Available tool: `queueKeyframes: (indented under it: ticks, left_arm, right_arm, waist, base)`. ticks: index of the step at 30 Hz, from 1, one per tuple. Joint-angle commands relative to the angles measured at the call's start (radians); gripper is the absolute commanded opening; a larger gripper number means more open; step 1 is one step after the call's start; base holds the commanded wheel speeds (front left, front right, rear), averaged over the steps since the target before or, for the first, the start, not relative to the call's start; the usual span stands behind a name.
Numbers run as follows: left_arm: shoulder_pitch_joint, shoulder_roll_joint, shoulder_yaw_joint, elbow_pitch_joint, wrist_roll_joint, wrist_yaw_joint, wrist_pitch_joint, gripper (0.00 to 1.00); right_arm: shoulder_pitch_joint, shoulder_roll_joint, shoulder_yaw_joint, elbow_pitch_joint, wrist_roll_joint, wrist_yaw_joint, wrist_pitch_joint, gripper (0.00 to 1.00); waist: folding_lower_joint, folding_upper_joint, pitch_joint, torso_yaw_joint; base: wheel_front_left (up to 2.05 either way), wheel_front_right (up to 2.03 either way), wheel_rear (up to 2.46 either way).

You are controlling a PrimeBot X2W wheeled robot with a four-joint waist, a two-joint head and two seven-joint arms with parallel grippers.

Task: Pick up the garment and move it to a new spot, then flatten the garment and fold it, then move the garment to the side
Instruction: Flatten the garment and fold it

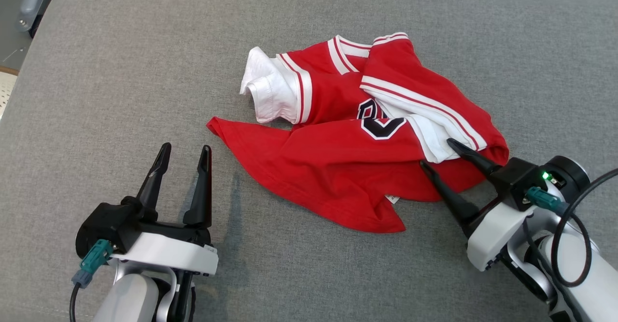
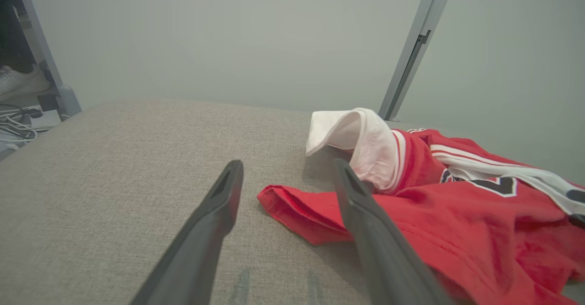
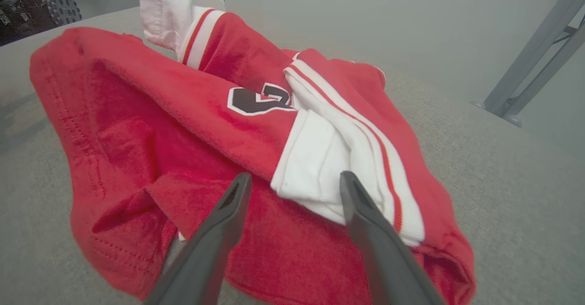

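The garment (image 1: pixel 338 153) is a red jersey with white sleeves, striped trim and a black-and-white number, lying crumpled on the grey cloth surface (image 1: pixel 120 80). My right gripper (image 1: pixel 438 152) stands open at the garment's right side, its fingers straddling a white sleeve fold (image 3: pixel 315 168) with red cloth under them. In the right wrist view the right gripper (image 3: pixel 295 179) has cloth (image 3: pixel 192 113) between its tips. My left gripper (image 1: pixel 186 151) is open in the air above bare surface just left of the garment's red corner (image 2: pixel 292 204). Seen from the left wrist, the left gripper (image 2: pixel 285 170) holds nothing.
The grey padded surface (image 2: pixel 114 168) extends wide to the left and behind the garment. A grey metal post (image 2: pixel 411 49) rises beyond the far edge. Cables and a shoe (image 2: pixel 18 81) lie on the floor past the left edge.
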Motion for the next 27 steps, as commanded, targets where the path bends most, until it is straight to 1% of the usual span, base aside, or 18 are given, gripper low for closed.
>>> queueKeyframes:
  ticks: [1,7,11,17,21,24,27]
  left_arm:
    - [-0.021,-0.005,0.01,0.001,0.012,-0.008,-0.004,1.0]
    - [-0.016,-0.024,0.05,0.004,0.036,-0.026,-0.005,1.0]
    - [-0.008,-0.022,0.071,0.004,0.055,-0.036,-0.005,1.0]
    - [0.011,-0.015,0.088,0.0,0.072,-0.047,-0.004,1.0]
    - [0.015,-0.005,0.091,0.0,0.078,-0.051,-0.004,1.0]
    - [0.009,0.0,0.088,0.001,0.079,-0.051,-0.004,1.0]
    - [0.007,0.003,0.086,0.001,0.081,-0.051,-0.004,1.0]
  right_arm:
    - [-0.012,-0.005,-0.003,0.005,0.011,0.0,-0.011,0.0]
    - [-0.008,0.007,-0.049,-0.018,0.031,0.0,-0.045,0.0]
    - [0.017,0.033,-0.117,-0.045,0.041,0.0,-0.076,0.0]
    - [0.088,0.109,-0.289,-0.071,0.063,0.0,-0.112,0.0]
    - [0.148,0.173,-0.416,-0.066,0.094,0.0,-0.137,0.0]
    - [0.183,0.228,-0.506,-0.039,0.154,0.0,-0.158,0.0]
    - [0.209,0.263,-0.574,0.001,0.21,0.0,-0.18,0.0]
  waist:
    - [0.0,-0.0001,0.004,0.002]
    - [0.0,-0.0001,0.003,-0.02]
    - [0.0,-0.0001,-0.008,-0.051]
    - [0.0,-0.0001,-0.024,-0.101]
    - [0.0,-0.0001,-0.025,-0.126]
    - [0.0,-0.0001,-0.022,-0.136]
    - [0.0,-0.0001,-0.02,-0.144]
  base:
    - [0.0,0.0,0.0]
    - [0.0,0.0,0.0]
    - [0.0,0.0,0.0]
    - [0.0,0.0,0.0]
    - [0.0,0.0,0.0]
    - [0.0,0.0,0.0]
    - [0.0,0.0,0.0]
